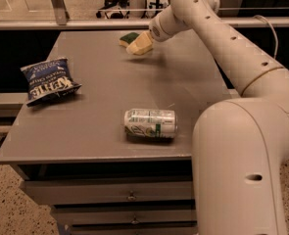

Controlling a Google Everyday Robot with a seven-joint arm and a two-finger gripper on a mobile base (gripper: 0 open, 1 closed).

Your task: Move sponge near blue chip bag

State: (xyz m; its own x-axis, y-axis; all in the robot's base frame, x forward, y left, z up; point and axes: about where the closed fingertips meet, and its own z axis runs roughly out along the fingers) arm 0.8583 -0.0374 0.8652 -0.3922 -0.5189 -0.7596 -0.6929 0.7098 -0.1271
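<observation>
1. While the arm (222, 38) stretches from the right foreground across to the far side of the table (100, 72), the gripper (140, 44) hangs low over the back edge, just right of the sponge (129, 35).
2. Whether the gripper is open or closed cannot be told; it overlaps the sponge's right end from this angle, and contact between them cannot be judged either.
3. The sponge lies flat near the middle of the far edge, green side up, with a pale rim showing at its left.
4. The bag (49, 80) lies at the left edge, about halfway along the table's depth, well apart from the sponge; its left corner seems to reach slightly over the edge.
5. Between sponge and bag the grey tabletop is bare, a wide diagonal strip running from the far centre to the left side.
6. A can (150, 123) lies on its side near the front edge, right of centre, well apart from both the sponge and the bag.
7. Behind the far edge a metal rail (85, 23) runs the table's width.
8. The arm's bulky lower body fills the right foreground and hides the table's front right corner.
9. Drawers (109, 195) sit stacked below the front edge, all closed, so their contents are hidden.
</observation>
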